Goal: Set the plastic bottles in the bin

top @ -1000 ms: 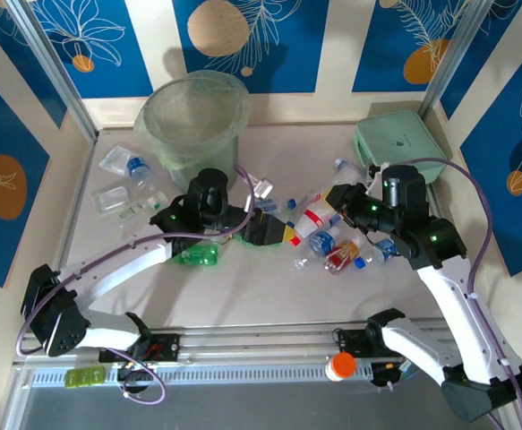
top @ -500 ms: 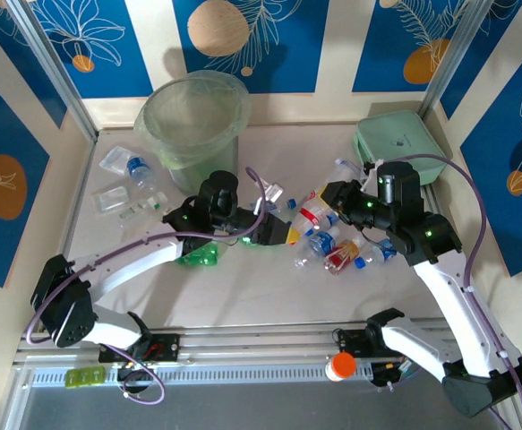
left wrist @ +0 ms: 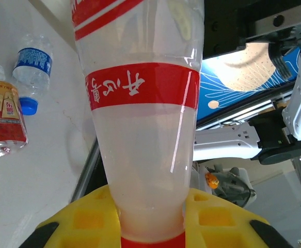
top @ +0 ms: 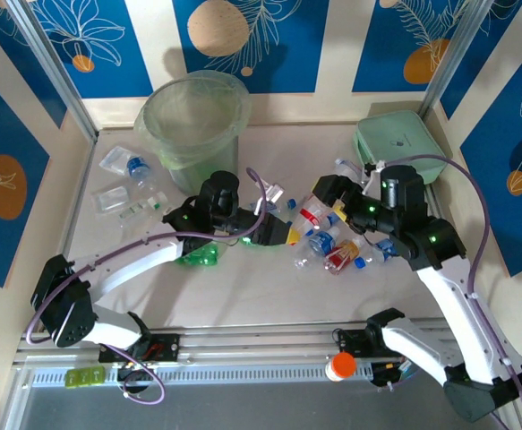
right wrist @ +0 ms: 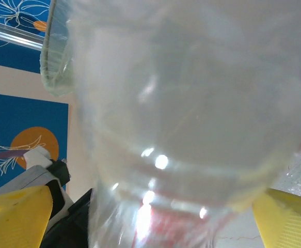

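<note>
- The left gripper was clamped on the neck of a red-banded bottle, with its yellow fingers pressed against it beside the red cap. Seen from above, that bottle was mid-table, at about 4 o'clock from the bin and well apart from it.
- The right gripper stood spread wide around a clear bottle body. A dark gap showed beside one finger, so it looked open rather than gripping. This was probably the far end of the same bottle.
- If both arms pulled on one bottle, the thin plastic could buckle or twist out of the neck hold and drop.
- The two grippers sat very near each other, so a lift toward 11 o'clock could knock their fingers together.
- Loose bottles lay at 5 o'clock of the held one, near enough for a sweep to scatter them across the table.
- A neck-only hold could let the body swing and catch the bin's flared rim.
</note>
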